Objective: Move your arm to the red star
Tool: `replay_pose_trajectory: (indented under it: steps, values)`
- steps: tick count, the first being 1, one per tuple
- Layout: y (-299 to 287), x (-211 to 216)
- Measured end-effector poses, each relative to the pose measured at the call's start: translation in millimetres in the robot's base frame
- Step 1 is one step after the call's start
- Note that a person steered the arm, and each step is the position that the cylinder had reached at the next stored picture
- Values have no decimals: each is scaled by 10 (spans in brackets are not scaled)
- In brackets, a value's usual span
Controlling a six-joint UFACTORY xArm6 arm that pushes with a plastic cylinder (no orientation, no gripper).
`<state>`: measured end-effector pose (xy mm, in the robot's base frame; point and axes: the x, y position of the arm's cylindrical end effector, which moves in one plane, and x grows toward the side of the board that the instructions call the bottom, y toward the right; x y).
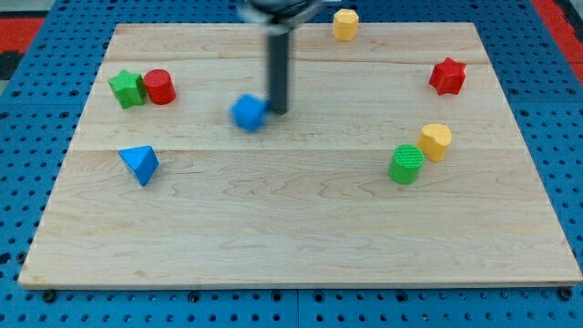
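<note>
One blurred blue block [248, 113] touches my tip [278, 112]; red star [447, 76] far right.

**Our tip beside a blue block, red star far off**

We see our tip [278, 112] blurred, touching or just beside the blurred blue block [249, 113] on its left. The red star block [447, 76] sits well apart to the tip's right, slightly higher. Right and below lie the yellow rounded block [436, 141] and green cylinder block [406, 164], touching. Left of the tip sit the red cylinder block [159, 87], green star block [127, 88] and, lower, blue triangular block [139, 164]. Above-right: yellow hexagonal block [345, 24], on the pale wooden board [291, 237].
</note>
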<state>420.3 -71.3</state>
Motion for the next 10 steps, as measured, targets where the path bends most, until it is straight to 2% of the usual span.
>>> replay_pose_trajectory:
  steps: [1, 2, 3, 4, 5, 6, 7, 8, 9, 10]
  values:
    - [37, 1074]
    - [-634, -45]
    - [-1690, 124]
    - [-115, 12]
    - [890, -1012]
    - [654, -1675]
    - [-195, -1187]
    - [830, 18]
    - [1805, -582]
    - [2770, -946]
